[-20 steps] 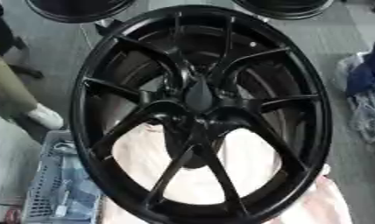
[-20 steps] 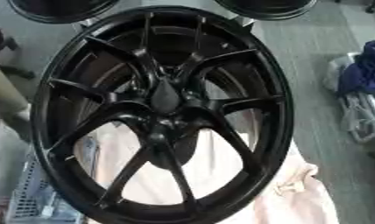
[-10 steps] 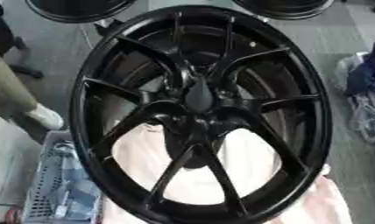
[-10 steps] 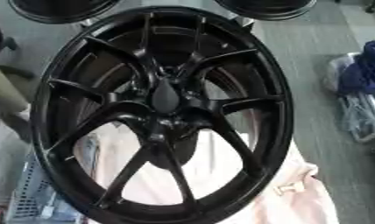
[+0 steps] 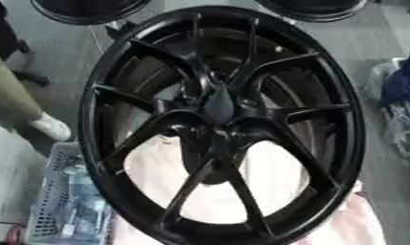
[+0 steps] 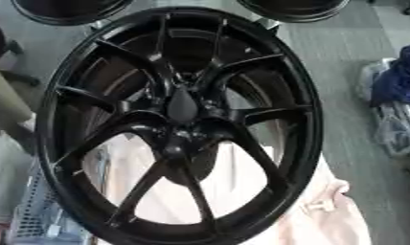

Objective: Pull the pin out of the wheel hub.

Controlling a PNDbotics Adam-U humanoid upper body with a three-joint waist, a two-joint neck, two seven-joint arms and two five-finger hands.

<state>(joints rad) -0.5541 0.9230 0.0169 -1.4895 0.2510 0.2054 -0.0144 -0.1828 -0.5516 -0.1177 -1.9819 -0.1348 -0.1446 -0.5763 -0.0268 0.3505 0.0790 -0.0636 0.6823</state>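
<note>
- Hands of the robot showed in neither eye view, so whether they were released, clenched or grasping anything could not be told.
- Filling almost the whole scene was a glossy black multi-spoke alloy wheel (image 5: 352, 119), face up towards the camera, with its outer rim running close to the top and bottom edges of the view.
- Its paired thin spokes (image 5: 296, 60) ran outwards from a black central hub (image 5: 215, 136), which sat near the middle of the view.
- Just above the hub's centre, a dark grey teardrop-shaped piece (image 6: 181, 106) stood with its pointed end towards the far side of the wheel. Whether this was the pin could not be made out.
- Under the wheel lay a pale pink cloth (image 5: 271, 179), seen through the gaps between the nearer spokes and spreading past the rim at the lower right.
- To the lower left, partly covered by the rim, was a grey plastic mesh basket (image 5: 51, 203) with pale things inside that could not be told apart.
- Along the far edge, the curved rims of two more black wheels (image 5: 87, 10) showed on the grey floor (image 6: 338, 67).
- At the right edge, well apart from the wheel, was a dark blue bundle of fabric (image 6: 399, 79).
</note>
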